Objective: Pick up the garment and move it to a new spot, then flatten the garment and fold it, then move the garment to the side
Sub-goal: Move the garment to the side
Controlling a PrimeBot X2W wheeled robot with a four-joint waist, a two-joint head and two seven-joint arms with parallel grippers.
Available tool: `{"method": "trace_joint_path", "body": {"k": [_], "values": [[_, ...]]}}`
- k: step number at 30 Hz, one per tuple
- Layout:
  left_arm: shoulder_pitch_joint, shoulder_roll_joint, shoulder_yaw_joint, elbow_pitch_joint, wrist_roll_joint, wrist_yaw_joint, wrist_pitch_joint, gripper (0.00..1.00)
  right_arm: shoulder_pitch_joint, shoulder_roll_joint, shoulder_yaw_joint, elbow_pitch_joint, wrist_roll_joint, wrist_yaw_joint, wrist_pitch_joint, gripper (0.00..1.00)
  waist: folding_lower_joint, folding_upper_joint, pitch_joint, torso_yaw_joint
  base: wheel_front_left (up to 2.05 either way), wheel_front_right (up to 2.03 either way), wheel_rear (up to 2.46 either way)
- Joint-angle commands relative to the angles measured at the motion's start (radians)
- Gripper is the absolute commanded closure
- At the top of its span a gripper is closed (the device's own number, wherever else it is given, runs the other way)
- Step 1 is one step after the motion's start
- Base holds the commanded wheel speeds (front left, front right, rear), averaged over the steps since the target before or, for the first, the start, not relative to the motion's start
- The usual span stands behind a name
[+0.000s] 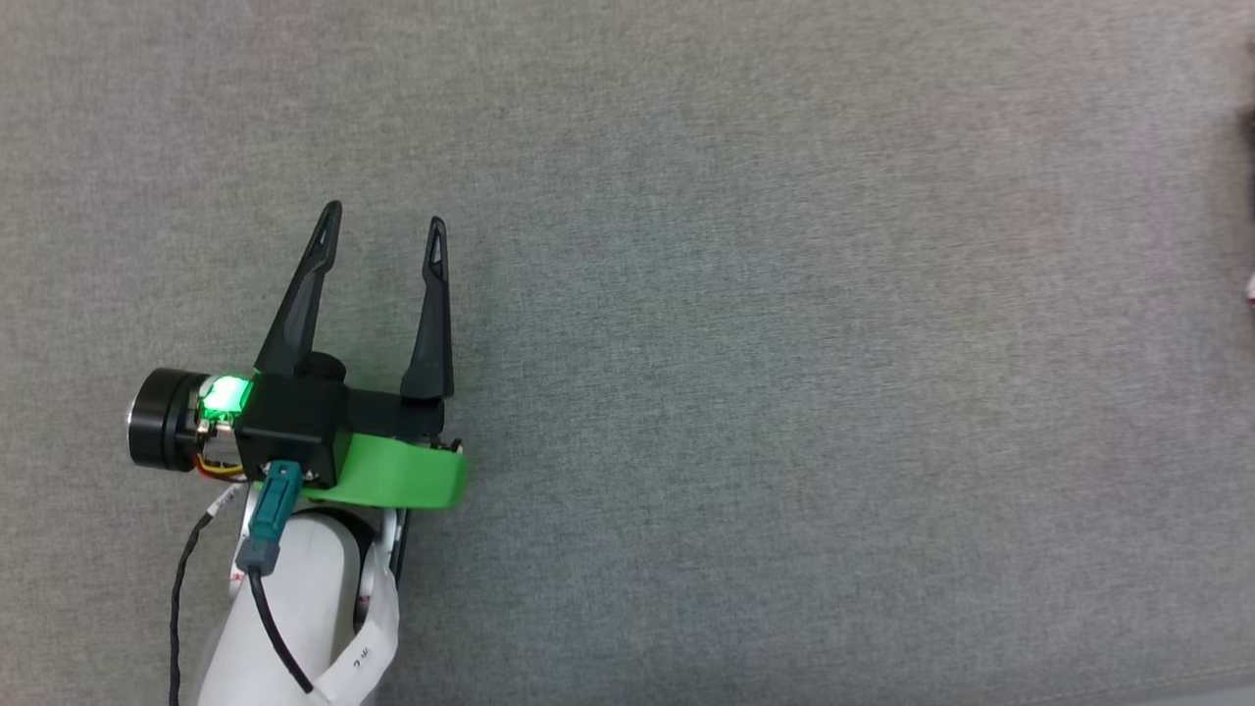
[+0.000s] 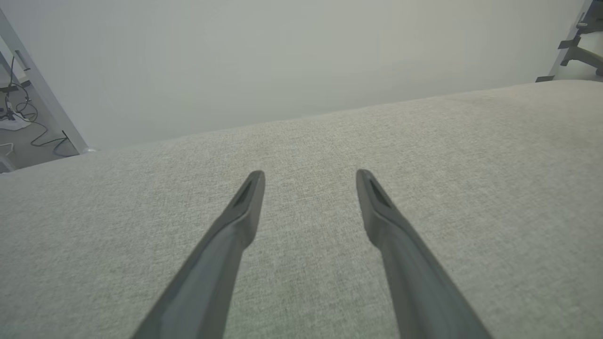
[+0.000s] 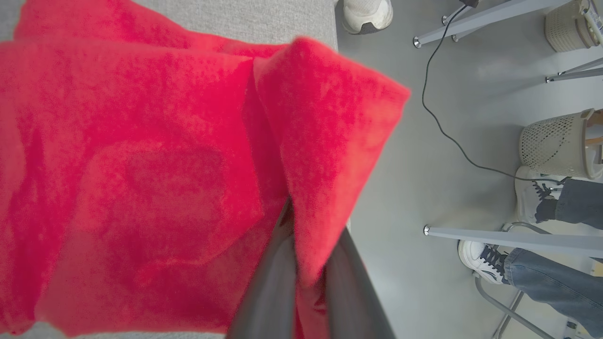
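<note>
The garment (image 3: pixel 141 165) is a red cloth that hangs in folds in the right wrist view, with no lettering showing. My right gripper (image 3: pixel 306 256) is shut on a fold of it; the two dark fingers (image 3: pixel 271 282) pinch the cloth, which hides their tips. The cloth hangs over the edge of the grey cushion (image 3: pixel 245 19). My left gripper (image 1: pixel 382 221) hovers at the left of the grey cushion (image 1: pixel 784 392), open, with nothing between its fingers. In the left wrist view the same gripper (image 2: pixel 309 174) stands open over bare grey fabric (image 2: pixel 447 165).
Beyond the cushion's edge lies grey floor (image 3: pixel 400 188) with a black cable (image 3: pixel 443 127), metal legs (image 3: pixel 509 238), mesh baskets (image 3: pixel 556 146) and a person's shoes (image 3: pixel 483 261). Another shoe (image 3: pixel 367 16) stands by the cushion's corner. A pale wall (image 2: pixel 282 56) rises behind the cushion.
</note>
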Motion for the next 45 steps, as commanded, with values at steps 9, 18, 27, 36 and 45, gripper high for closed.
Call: {"method": "trace_joint_path", "body": {"k": [9, 18, 27, 36, 45], "values": [[-0.019, 0.014, -0.006, -0.007, 0.007, 0.007, -0.006, 0.00, -0.130, 0.027, -0.022, 0.167, -0.102, -0.001, -0.131, 0.46, -0.0001, 0.0038, 0.030, 0.028, 0.00, 0.00, 0.00], [0.023, 0.004, -0.009, 0.024, -0.011, 0.020, -0.006, 0.00, -0.147, 0.057, -0.010, 0.214, -0.169, -0.001, -0.347, 0.00, -0.0001, 0.0038, -0.105, 0.035, 0.00, 0.00, 0.00], [0.094, -0.013, -0.009, 0.045, -0.030, 0.036, -0.006, 0.00, -0.149, 0.147, -0.058, 0.143, -0.253, -0.001, -0.673, 0.00, -0.0001, 0.0038, -0.232, 0.065, 0.00, 0.00, 0.00], [0.159, -0.027, 0.004, 0.063, -0.049, 0.049, -0.006, 0.00, -0.053, 0.407, -0.176, -0.070, -0.428, -0.001, -0.861, 0.00, -0.0001, 0.0038, -0.339, 0.110, 0.00, 0.00, 0.00], [0.191, -0.039, 0.006, 0.081, -0.057, 0.047, -0.006, 0.00, 0.192, 0.668, -0.210, -0.381, -0.493, -0.001, -0.866, 0.00, -0.0001, 0.0038, -0.405, 0.159, 0.00, 0.00, 0.00]]}}
